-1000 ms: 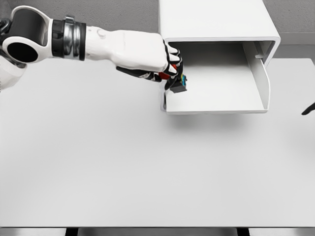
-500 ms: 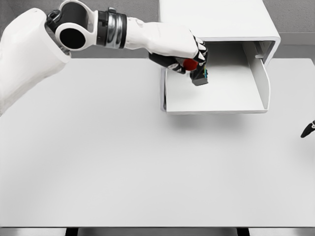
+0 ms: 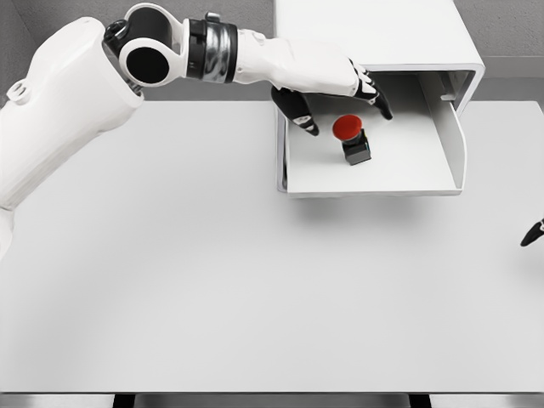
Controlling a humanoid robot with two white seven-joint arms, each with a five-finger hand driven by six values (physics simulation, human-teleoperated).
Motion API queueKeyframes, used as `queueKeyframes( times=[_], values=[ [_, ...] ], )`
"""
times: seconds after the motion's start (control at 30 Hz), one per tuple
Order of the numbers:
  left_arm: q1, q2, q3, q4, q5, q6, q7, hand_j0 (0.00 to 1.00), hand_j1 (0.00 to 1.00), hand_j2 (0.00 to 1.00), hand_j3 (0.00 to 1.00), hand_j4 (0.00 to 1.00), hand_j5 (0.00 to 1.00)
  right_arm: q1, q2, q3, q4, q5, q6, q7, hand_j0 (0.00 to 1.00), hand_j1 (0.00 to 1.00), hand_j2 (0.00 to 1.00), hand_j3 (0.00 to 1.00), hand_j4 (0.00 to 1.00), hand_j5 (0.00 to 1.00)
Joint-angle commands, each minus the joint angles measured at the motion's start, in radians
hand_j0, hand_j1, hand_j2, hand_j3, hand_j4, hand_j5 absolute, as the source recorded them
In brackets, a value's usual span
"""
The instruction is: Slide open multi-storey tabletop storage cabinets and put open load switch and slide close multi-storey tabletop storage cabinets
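The load switch (image 3: 353, 142), a small black block with a round red button on top, stands upright on the floor of the open drawer (image 3: 408, 166), left of its middle. The drawer sticks out of the white tabletop cabinet (image 3: 374, 34) toward me. My left hand (image 3: 343, 109) hovers just above and behind the switch with its fingers spread, holding nothing and apart from the switch. Its arm reaches in from the upper left across the drawer's left wall. Of my right hand (image 3: 534, 231) only a dark tip shows at the right edge.
The cabinet stands at the back of a white table (image 3: 212, 280). The drawer's raised wall (image 3: 457, 140) rises on the right, and its low front lip (image 3: 374, 193) faces me.
The left hand carried the switch rightward into the drawer, then let go and spread its fingers. The switch now stands on the drawer floor. The right fingertip shifted slightly lower.
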Motion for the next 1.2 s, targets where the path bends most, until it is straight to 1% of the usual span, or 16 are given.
queueKeyframes(
  times=[0.0, 0.07, 0.23, 0.3, 0.37, 0.4, 0.5, 0.57, 0.63, 0.7, 0.77, 0.83, 0.93, 1.0, 1.1, 1.17],
  values=[
    [0.000, 0.004, -0.008, -0.005, -0.014, -0.009, -0.018, 1.00, 1.00, 1.00, 1.00, 1.00, 1.00, 0.003, -0.001, -0.034, 0.000, -0.008, 0.003, 0.000, 0.62, 0.62, 0.62, 0.62, 0.62, 0.62],
    [-0.009, 0.019, -0.008, -0.042, 0.056, -0.009, -0.018, 1.00, 1.00, 1.00, 1.00, 1.00, 1.00, 0.008, -0.001, -0.037, 0.000, -0.007, 0.003, 0.000, 0.62, 0.62, 0.62, 0.62, 0.62, 0.62],
    [-0.015, 0.157, -0.002, -0.286, 0.151, -0.009, -0.018, 1.00, 1.00, 1.00, 1.00, 1.00, 1.00, 0.008, -0.001, -0.037, 0.000, -0.007, 0.003, 0.000, 0.63, 0.63, 0.63, 0.63, 0.63, 0.63],
    [-0.012, 0.285, 0.000, -0.392, 0.217, -0.009, -0.018, 1.00, 1.00, 1.00, 1.00, 1.00, 1.00, 0.011, -0.001, -0.037, 0.000, -0.007, 0.003, 0.000, 0.63, 0.63, 0.63, 0.63, 0.63, 0.63],
    [0.000, 0.400, 0.003, -0.400, 0.270, -0.009, -0.018, 1.00, 1.00, 1.00, 1.00, 1.00, 1.00, 0.026, 0.000, -0.039, 0.000, -0.008, 0.003, 0.000, 0.63, 0.63, 0.63, 0.63, 0.63, 0.63],
    [0.032, 0.454, 0.020, -0.400, 0.274, -0.009, -0.018, 1.00, 1.00, 1.00, 1.00, 1.00, 1.00, 0.035, 0.000, -0.054, 0.005, -0.008, 0.003, 0.000, 0.63, 0.63, 0.63, 0.63, 0.63, 0.63],
    [0.071, 0.532, 0.031, -0.400, 0.274, -0.009, -0.018, 1.00, 1.00, 1.00, 1.00, 1.00, 1.00, 0.110, 0.035, -0.149, 0.006, -0.002, 0.003, 0.000, 0.63, 0.63, 0.63, 0.63, 0.63, 0.63],
    [0.089, 0.575, 0.043, -0.396, 0.273, -0.009, -0.018, 1.00, 1.00, 1.00, 1.00, 1.00, 1.00, 0.129, 0.058, -0.157, -0.049, -0.002, 0.003, 0.000, 0.63, 0.63, 0.63, 0.63, 0.63, 0.63],
    [0.218, 0.589, 0.144, -0.403, 0.271, -0.009, -0.018, 1.00, 1.00, 1.00, 1.00, 1.00, 1.00, 0.129, 0.057, -0.129, -0.069, -0.002, 0.003, 0.000, 0.62, 0.62, 0.62, 0.62, 0.62, 0.62],
    [0.264, 0.615, 0.196, -0.427, 0.264, -0.009, -0.018, 1.00, 1.00, 1.00, 1.00, 1.00, 1.00, 0.110, 0.048, -0.077, -0.075, -0.001, 0.003, 0.000, 0.58, 0.58, 0.58, 0.58, 0.58, 0.58],
    [0.347, 0.609, 0.268, -0.427, 0.213, -0.009, -0.018, 1.00, 1.00, 1.00, 1.00, 1.00, 1.00, 0.106, 0.043, -0.040, -0.076, 0.010, 0.003, 0.000, 0.55, 0.55, 0.55, 0.55, 0.55, 0.55],
    [0.356, 0.622, 0.279, -0.424, 0.208, -0.009, -0.018, 1.00, 1.00, 1.00, 1.00, 1.00, 1.00, 0.097, 0.032, -0.031, -0.084, 0.016, 0.003, 0.000, 0.56, 0.56, 0.56, 0.56, 0.56, 0.56],
    [0.344, 0.618, 0.209, -0.410, 0.207, -0.009, -0.018, 1.00, 1.00, 1.00, 1.00, 1.00, 1.00, 0.061, 0.000, 0.027, -0.086, 0.016, 0.003, 0.000, 0.56, 0.56, 0.56, 0.56, 0.56, 0.56],
    [0.330, 0.618, 0.207, -0.407, 0.207, -0.009, -0.018, 1.00, 1.00, 1.00, 1.00, 1.00, 1.00, 0.043, -0.012, 0.047, -0.093, 0.016, 0.003, 0.000, 0.56, 0.56, 0.56, 0.56, 0.56, 0.56],
    [0.319, 0.619, 0.172, -0.396, 0.205, -0.009, -0.018, 1.00, 1.00, 1.00, 1.00, 1.00, 1.00, -0.060, -0.014, 0.178, -0.104, 0.029, 0.003, 0.000, 0.56, 0.56, 0.56, 0.56, 0.56, 0.56],
    [0.310, 0.619, 0.172, -0.392, 0.205, -0.009, -0.018, 1.00, 1.00, 1.00, 1.00, 1.00, 1.00, -0.095, -0.014, 0.224, -0.122, 0.056, 0.003, 0.000, 0.56, 0.56, 0.56, 0.56, 0.56, 0.56]
  ],
)
